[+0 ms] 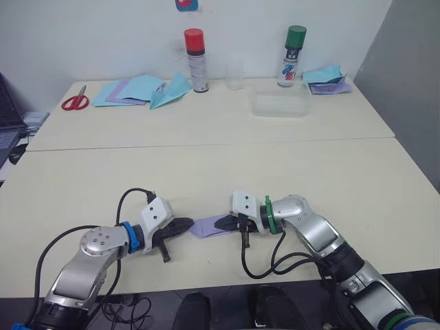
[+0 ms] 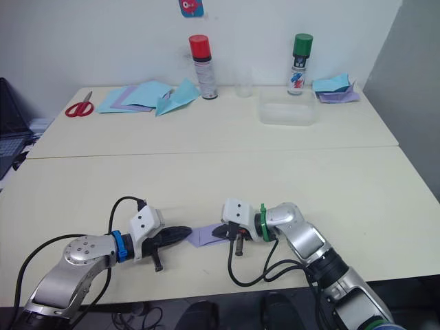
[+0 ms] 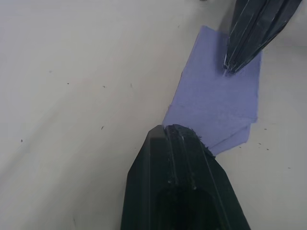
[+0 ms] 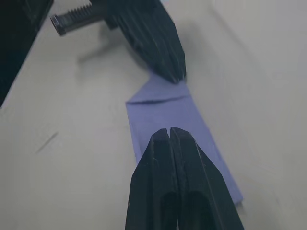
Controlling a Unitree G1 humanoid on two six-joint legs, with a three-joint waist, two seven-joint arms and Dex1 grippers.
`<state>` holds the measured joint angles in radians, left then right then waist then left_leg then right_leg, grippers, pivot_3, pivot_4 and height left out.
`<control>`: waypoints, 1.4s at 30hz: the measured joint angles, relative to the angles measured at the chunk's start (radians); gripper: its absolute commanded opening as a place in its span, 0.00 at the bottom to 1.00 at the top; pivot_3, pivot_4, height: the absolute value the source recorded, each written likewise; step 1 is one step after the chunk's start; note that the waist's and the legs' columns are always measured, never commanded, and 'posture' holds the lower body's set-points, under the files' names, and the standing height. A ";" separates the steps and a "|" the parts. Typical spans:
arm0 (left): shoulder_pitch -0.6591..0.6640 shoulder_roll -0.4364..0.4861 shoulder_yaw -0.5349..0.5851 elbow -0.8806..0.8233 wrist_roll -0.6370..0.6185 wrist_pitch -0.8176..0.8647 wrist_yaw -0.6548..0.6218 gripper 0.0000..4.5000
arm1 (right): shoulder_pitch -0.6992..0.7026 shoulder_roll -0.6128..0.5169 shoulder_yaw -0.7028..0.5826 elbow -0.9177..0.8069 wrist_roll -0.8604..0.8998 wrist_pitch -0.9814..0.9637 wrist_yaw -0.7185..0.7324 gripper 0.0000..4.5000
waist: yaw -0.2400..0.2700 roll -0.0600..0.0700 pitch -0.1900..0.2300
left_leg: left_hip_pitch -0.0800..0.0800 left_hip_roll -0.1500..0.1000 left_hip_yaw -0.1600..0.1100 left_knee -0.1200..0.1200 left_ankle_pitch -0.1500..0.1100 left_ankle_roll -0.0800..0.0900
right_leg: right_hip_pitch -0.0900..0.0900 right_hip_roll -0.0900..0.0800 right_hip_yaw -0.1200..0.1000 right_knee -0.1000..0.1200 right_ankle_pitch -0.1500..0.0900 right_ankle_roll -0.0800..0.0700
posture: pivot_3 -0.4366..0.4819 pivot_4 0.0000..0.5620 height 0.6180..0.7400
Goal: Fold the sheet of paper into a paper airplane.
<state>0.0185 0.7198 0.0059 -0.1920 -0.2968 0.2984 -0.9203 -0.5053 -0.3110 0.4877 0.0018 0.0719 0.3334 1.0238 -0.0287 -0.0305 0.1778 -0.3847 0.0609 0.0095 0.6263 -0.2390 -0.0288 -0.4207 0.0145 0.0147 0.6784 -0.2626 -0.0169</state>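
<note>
Both the left gripper (image 1: 184, 225) and the right gripper (image 1: 221, 223) are clenched, tips pressing opposite ends of the paper (image 1: 205, 226), which lies flat on the table (image 1: 206, 172) between them. It looks folded to a narrow layered strip, with wings still unformed. The clear tray (image 1: 279, 105) looks empty.

A small lavender paper (image 1: 206, 225), folded into a narrow multi-layer strip with one visible diagonal crease near an end, lies flat on the bench near its front edge. Its short ends sit under two dark closed tips, one at each end.
</note>
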 measured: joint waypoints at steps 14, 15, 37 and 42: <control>0.148 0.083 0.231 -0.188 -0.137 -0.034 -0.109 0.99 | -0.017 -0.070 -0.068 -0.030 0.029 -0.188 0.049 1.00 | -0.005 -0.002 0.001 | -0.014 0.002 0.004 0.000 -0.001 -0.001 | -0.011 0.001 -0.001 -0.004 -0.001 -0.001 | 0.48 0.27 1.00; 0.179 0.085 0.243 -0.209 -0.137 -0.051 -0.122 0.99 | -0.017 -0.077 -0.069 -0.038 0.029 -0.216 0.060 1.00 | -0.004 -0.002 0.002 | -0.014 0.002 0.004 0.000 -0.001 -0.001 | -0.011 0.001 -0.001 -0.004 -0.001 -0.001 | 0.48 0.27 1.00; 0.368 0.020 0.275 -0.316 -0.089 -0.207 -0.047 1.00 | -0.058 0.013 0.032 0.174 -0.152 -0.283 -0.016 0.45 | -0.003 -0.003 0.001 | -0.011 0.001 0.005 0.003 -0.001 -0.001 | -0.009 0.002 -0.001 0.001 -0.001 -0.003 | 0.48 0.27 1.00; 0.371 0.020 0.275 -0.351 -0.100 -0.166 -0.028 1.00 | -0.038 0.015 -0.026 0.097 -0.040 -0.048 0.023 0.03 | -0.002 -0.003 0.001 | -0.011 0.002 0.005 0.003 -0.001 -0.001 | -0.009 0.002 -0.001 0.001 -0.001 -0.003 | 0.48 0.27 1.00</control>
<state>0.3892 0.7396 0.2808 -0.5426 -0.3970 0.1324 -0.9478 -0.5430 -0.2965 0.4617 0.0990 0.0322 0.2850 1.0468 -0.0308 -0.0333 0.1790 -0.3958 0.0626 0.0141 0.6291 -0.2396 -0.0296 -0.4293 0.0163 0.0137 0.6796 -0.2636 -0.0196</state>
